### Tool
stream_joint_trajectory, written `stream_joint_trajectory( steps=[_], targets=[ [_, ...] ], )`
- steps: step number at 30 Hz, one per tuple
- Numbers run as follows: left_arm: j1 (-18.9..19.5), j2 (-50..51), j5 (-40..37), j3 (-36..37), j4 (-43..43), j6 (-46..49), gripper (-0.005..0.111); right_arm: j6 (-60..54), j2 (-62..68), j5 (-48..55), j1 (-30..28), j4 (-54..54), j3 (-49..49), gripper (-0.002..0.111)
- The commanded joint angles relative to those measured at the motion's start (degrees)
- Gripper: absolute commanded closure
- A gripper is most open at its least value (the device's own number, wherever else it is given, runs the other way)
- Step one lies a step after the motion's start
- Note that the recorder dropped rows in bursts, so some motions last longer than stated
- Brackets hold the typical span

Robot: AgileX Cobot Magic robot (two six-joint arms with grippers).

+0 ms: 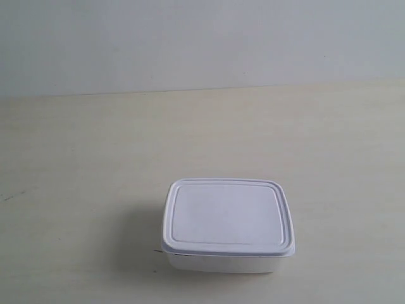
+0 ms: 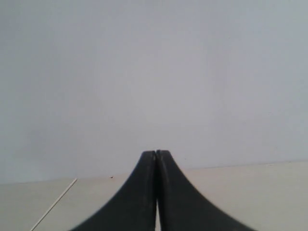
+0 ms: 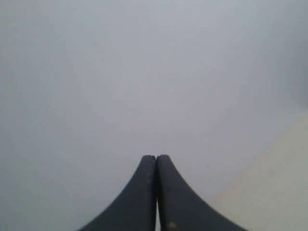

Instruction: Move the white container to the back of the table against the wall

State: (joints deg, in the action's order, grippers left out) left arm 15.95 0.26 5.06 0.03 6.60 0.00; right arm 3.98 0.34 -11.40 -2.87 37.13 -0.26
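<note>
The white container (image 1: 228,224) stands on the table (image 1: 95,164) near its front edge, lid on, a little right of the middle in the exterior view. The wall (image 1: 202,38) rises behind the table's far edge, well apart from the box. Neither arm shows in the exterior view. My left gripper (image 2: 156,153) is shut with nothing between its black fingers (image 2: 144,192), pointing at the wall (image 2: 154,72) above the table (image 2: 240,187). My right gripper (image 3: 156,157) is also shut and empty, facing the wall (image 3: 120,72). The container is out of both wrist views.
A thin pale line (image 2: 53,204) crosses the table in the left wrist view. A strip of beige table (image 3: 274,187) shows at one side of the right wrist view. A faint dark mark (image 1: 12,195) lies on the table at the exterior view's left.
</note>
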Motion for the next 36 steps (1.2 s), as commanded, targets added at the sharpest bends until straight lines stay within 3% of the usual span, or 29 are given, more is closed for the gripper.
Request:
stream_joint_trajectory(
  steps=[1, 8, 17, 21, 31, 36],
  targets=[
    [-0.02, -0.26, 2.6, -0.03, 0.11, -3.01, 0.107, 0.6, -0.34, -0.81, -0.38, 0.4, 0.26, 0.108],
    [-0.02, 2.46, 7.46, -0.03, 0.11, -16.22, 0.107, 13.45, -0.34, 0.18, -0.38, 0.3, 0.26, 0.108],
    [-0.02, 7.5, 13.34, -0.03, 0.11, -39.45, 0.107, 13.58, -0.34, 7.08, -0.38, -4.16, 0.26, 0.108],
    [-0.02, 7.79, 14.15, -0.03, 0.11, -44.64, 0.107, 13.58, -0.34, 11.09, -0.38, -8.91, 0.26, 0.108],
    [-0.02, 7.79, 14.75, -0.03, 0.11, -56.49, 0.107, 13.58, -0.34, 14.93, -0.38, -8.88, -0.87, 0.108],
    [-0.02, 7.79, 14.75, -0.03, 0.11, -60.62, 0.107, 10.51, -0.34, 13.25, 4.56, -9.01, -0.87, 0.108]
  ],
)
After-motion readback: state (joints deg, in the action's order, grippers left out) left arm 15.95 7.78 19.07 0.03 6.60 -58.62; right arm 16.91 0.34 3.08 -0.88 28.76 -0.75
